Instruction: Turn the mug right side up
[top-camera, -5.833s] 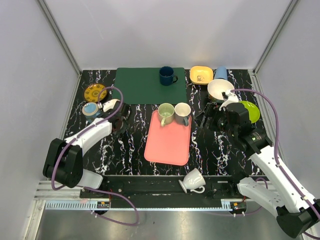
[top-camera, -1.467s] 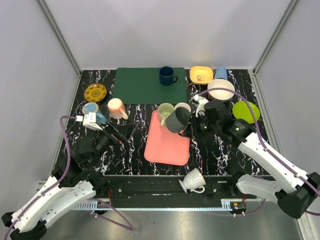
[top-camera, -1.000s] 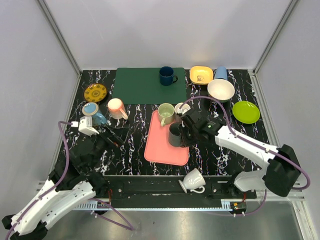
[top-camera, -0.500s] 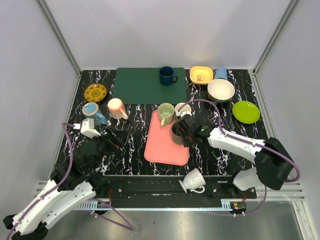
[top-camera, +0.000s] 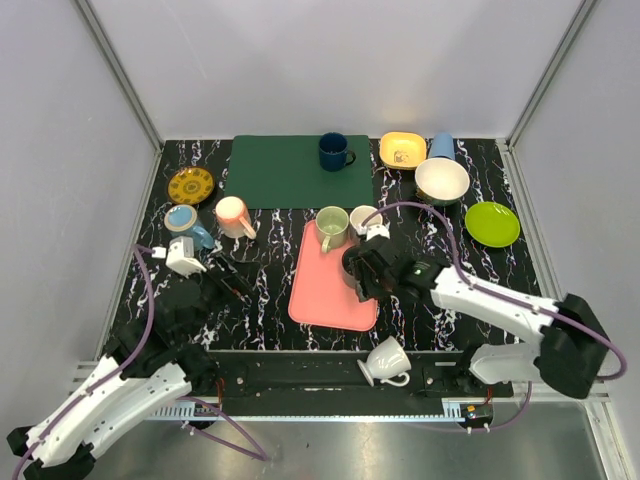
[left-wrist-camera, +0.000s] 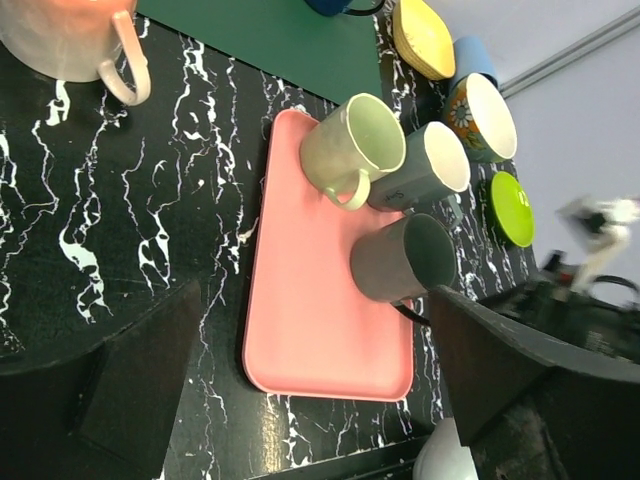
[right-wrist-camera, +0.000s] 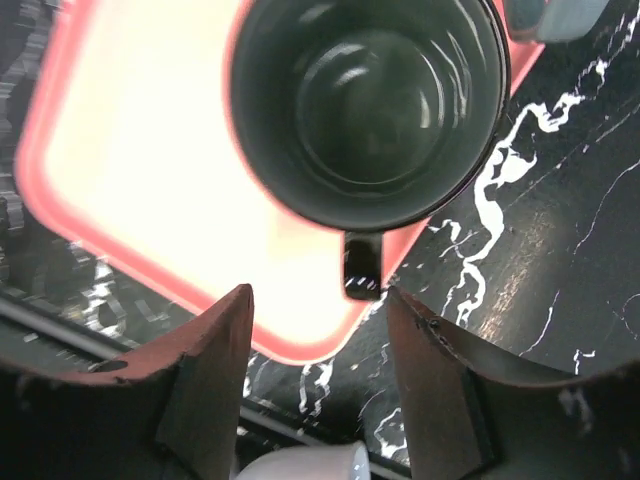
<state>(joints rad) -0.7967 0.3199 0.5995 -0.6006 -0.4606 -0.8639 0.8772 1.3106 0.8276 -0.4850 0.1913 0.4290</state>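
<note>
The dark grey mug (top-camera: 354, 267) stands mouth up on the right edge of the pink tray (top-camera: 325, 295). The right wrist view looks straight down into the mug (right-wrist-camera: 370, 100), whose handle (right-wrist-camera: 362, 265) points toward the wrist. My right gripper (top-camera: 368, 280) (right-wrist-camera: 318, 297) is open, its fingers either side of the handle and clear of it. My left gripper (top-camera: 228, 284) (left-wrist-camera: 312, 297) hangs wide open over the black table left of the tray, holding nothing. In the left wrist view the mug (left-wrist-camera: 402, 259) is at the tray's right side.
A pale green mug (top-camera: 331, 228) and a grey-white mug (top-camera: 366, 220) stand at the tray's far end. A pink mug (top-camera: 233, 216), a blue mug (top-camera: 335, 152) on the green mat, bowls (top-camera: 441, 180) and a green plate (top-camera: 492, 223) lie around. A white mug (top-camera: 385, 360) lies by the front rail.
My right gripper's fingers have spread apart and let go of the dark mug, which now stands free on the tray. The left arm has risen and turned.
</note>
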